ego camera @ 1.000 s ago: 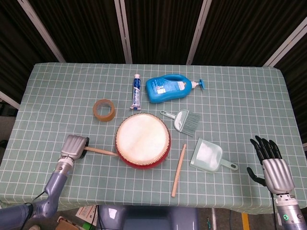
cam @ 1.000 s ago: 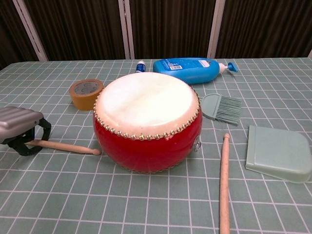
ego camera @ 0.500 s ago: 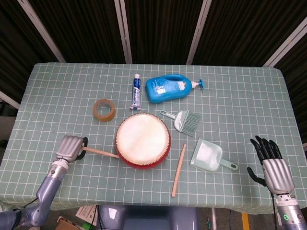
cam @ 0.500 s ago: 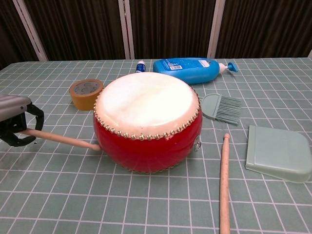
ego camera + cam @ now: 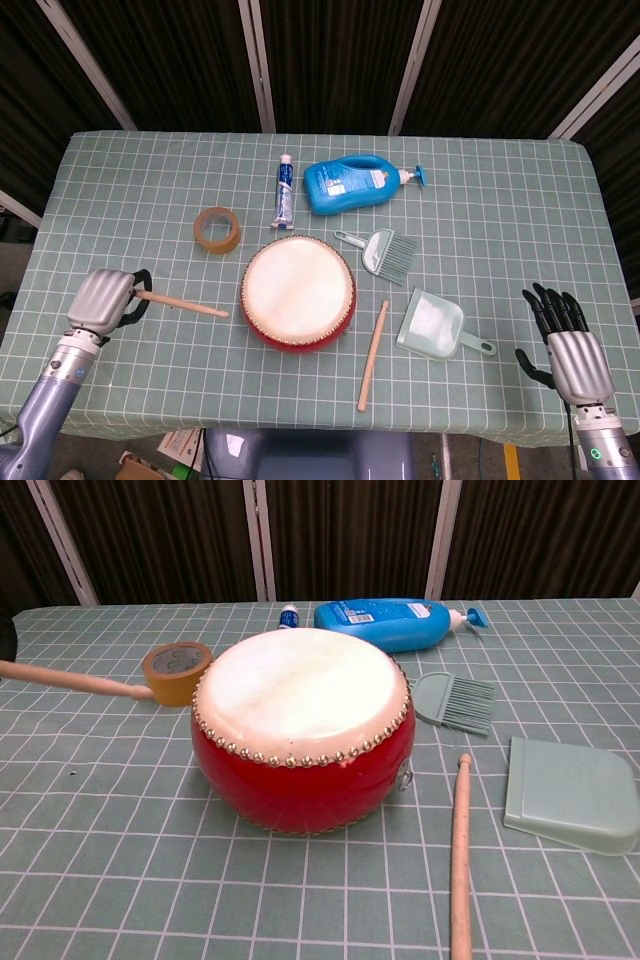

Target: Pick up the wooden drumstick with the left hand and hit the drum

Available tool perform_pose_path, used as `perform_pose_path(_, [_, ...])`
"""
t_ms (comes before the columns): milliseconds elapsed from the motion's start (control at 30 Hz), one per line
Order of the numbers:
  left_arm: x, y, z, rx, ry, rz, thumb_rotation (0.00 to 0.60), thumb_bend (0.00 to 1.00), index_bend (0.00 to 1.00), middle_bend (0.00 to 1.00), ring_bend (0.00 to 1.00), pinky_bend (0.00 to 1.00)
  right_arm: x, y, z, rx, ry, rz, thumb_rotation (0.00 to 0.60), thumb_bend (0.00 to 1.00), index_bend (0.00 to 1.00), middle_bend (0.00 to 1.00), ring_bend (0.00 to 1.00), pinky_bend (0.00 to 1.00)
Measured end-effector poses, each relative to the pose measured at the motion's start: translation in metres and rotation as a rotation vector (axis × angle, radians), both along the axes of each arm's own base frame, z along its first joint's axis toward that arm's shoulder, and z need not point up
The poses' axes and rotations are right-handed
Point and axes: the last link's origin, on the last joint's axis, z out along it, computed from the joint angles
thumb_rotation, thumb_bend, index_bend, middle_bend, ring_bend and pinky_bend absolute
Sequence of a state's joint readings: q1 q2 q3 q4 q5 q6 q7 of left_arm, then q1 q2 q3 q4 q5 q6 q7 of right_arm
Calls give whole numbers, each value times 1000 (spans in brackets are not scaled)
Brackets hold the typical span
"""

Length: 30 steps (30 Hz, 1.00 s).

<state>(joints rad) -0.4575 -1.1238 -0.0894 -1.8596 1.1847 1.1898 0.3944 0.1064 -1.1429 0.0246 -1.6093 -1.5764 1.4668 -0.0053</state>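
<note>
A red drum (image 5: 298, 292) with a pale skin (image 5: 300, 680) stands at the table's middle. My left hand (image 5: 101, 299) grips one wooden drumstick (image 5: 182, 303) by its end, left of the drum; the stick (image 5: 75, 681) is lifted off the cloth and its tip points toward the drum without touching it. In the chest view the hand itself is almost wholly out of frame. A second drumstick (image 5: 373, 354) lies on the cloth right of the drum (image 5: 460, 852). My right hand (image 5: 568, 340) rests at the table's front right corner, fingers spread, holding nothing.
A roll of tape (image 5: 216, 229) lies behind and left of the drum. A toothpaste tube (image 5: 284, 191) and a blue bottle (image 5: 352, 183) lie at the back. A small brush (image 5: 380, 250) and a dustpan (image 5: 434, 325) sit right of the drum.
My left hand has pulled back to the left and lifted the drumstick off the table; the stick's tip has moved away from the drum's side. The right hand has not moved.
</note>
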Motion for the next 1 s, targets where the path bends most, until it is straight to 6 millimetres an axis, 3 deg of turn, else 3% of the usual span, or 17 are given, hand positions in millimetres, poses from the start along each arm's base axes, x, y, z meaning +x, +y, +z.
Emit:
perform_pose_path(200, [14,3,21,35,-35,-32,600,693,769,1000,1000,1000,1,0,1,-3,0,1,600,354,0,0,0,0])
perform_pose_path(467, [32,16,16,44,-61,-54,600,693,770,1000,1000,1000,0,-1,0,-2,-1,-1,600,353,0,0,0,0])
perform_pose_path(667, [67,40,2,66,-103,-107,600,693,770,1000,1000,1000,0,-1,1,-2,-4,2,600,354,0,0,0,0])
perform_pose_path(800, [101,57,-5,93,-102,-167,600,693,770,1000,1000,1000,0,-1,1,-2,-8,1,600,353,0,0,0,0])
perform_pose_path(1000, [140,68,-19,137,-220,-200,600,693,770,1000,1000,1000,-1,-1,2,-1,-15,-1,600,353,0,0,0,0])
